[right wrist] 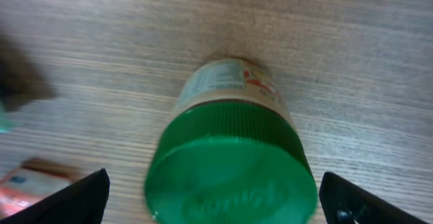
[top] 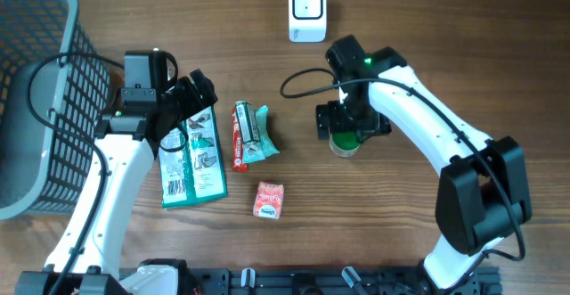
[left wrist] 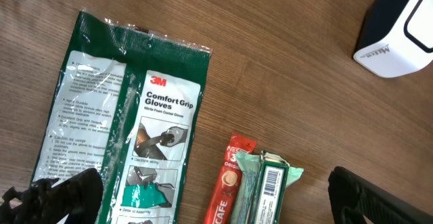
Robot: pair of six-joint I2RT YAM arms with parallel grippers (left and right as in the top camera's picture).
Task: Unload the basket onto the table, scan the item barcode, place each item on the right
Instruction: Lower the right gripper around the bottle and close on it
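Wooden table [top: 445,45]; one jar [right wrist: 233,163], one scanner [top: 307,10], four packets [top: 191,157]

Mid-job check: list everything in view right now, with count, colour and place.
scanner: 1, white with black face, top centre
basket: 1, grey, far left
gloves packet: 1, green and white, left of centre
coffee stick: 1, red, centre
teal packet: 1, teal, against the coffee stick's right side
small box: 1, red, centre, nearer the robot
jar: 1, green lid, right of centre
table: 1, brown wood, under everything
left end effector: 1, black, open, over the gloves packet
right end effector: 1, black, open, straddling the jar
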